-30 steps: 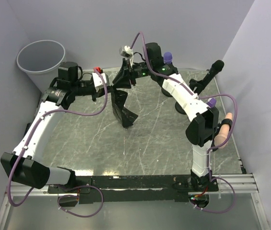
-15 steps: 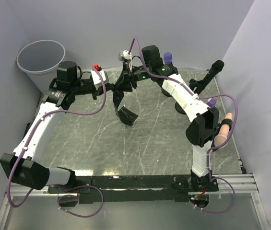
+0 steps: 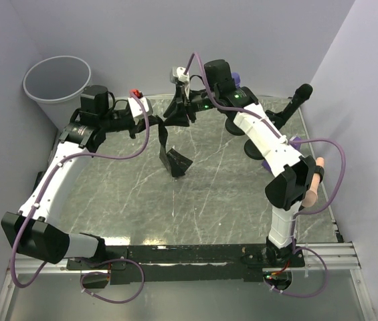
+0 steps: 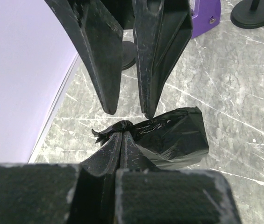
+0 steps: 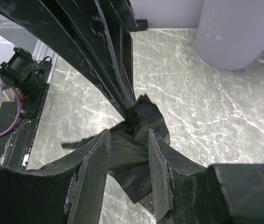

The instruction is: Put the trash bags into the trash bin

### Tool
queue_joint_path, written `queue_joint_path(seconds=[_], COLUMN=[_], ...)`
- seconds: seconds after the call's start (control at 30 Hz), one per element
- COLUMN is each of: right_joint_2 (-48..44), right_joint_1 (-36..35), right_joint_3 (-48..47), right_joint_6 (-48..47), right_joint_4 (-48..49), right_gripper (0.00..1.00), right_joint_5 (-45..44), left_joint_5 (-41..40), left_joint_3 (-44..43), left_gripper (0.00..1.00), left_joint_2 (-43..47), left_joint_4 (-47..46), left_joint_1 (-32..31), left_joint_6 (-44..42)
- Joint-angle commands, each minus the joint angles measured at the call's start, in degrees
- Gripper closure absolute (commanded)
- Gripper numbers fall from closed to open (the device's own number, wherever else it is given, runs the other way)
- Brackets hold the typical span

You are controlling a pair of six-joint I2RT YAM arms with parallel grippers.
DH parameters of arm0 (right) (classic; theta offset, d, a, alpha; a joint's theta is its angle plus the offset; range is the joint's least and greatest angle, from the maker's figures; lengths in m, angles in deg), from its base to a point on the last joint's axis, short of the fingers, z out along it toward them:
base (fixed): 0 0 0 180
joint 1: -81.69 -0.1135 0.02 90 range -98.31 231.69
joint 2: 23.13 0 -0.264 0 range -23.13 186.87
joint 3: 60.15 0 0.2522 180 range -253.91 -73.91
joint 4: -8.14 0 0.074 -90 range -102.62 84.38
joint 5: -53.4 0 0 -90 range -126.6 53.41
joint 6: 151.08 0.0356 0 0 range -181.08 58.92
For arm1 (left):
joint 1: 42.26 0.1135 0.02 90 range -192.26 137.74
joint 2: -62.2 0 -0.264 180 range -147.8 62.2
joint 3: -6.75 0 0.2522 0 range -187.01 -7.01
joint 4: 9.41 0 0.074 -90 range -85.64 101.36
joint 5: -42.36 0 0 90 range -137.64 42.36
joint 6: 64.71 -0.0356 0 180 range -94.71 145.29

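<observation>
A black trash bag (image 3: 174, 160) hangs over the marble table, its lower end near the tabletop. My left gripper (image 3: 160, 123) is shut on the bag's knotted top, which shows in the left wrist view (image 4: 122, 134) with the bag (image 4: 174, 140) beyond it. My right gripper (image 3: 177, 110) is open just beside it, and its fingers straddle the bag (image 5: 132, 154) without closing in the right wrist view (image 5: 128, 137). The light grey trash bin (image 3: 58, 83) stands at the back left, off the table's corner, and also shows in the right wrist view (image 5: 237, 32).
A black stand on a round base (image 3: 251, 148) with a black arm (image 3: 298, 99) is at the back right. A purple piece (image 4: 206, 14) sits near it. Purple walls close in the back and sides.
The bag now hangs narrower, with its lower end at about the same height. The right arm has swung slightly right and up at the wrist. The left arm has barely moved.
</observation>
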Motion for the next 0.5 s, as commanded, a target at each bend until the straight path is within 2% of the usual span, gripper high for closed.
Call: queue_joint_path(seconds=[0.0,0.17,0.47], right_joint_2=[-2.9,-2.7,-1.8], right_joint_1=[-0.6,-0.9,-1.0], right_joint_3=[-1.1,-0.6,-0.9], right_joint_6=[-1.9,-2.5,-3.9], right_joint_4=[0.1,0.2,-0.5], right_gripper=[0.55,0.56,0.60], right_joint_5=[0.8,-0.7,-0.2], left_joint_5=[0.9,2.4,3.6], left_joint_3=[-2.6,-3.0,-4.0], left_gripper=[0.99,0.96,0.95], left_joint_2=[-0.3,0.0,0.8], left_joint_4=[-1.7,-1.4,4.4], left_joint_1=[-1.0,-1.4,-2.5], left_joint_6=[0.4,0.2,-7.6])
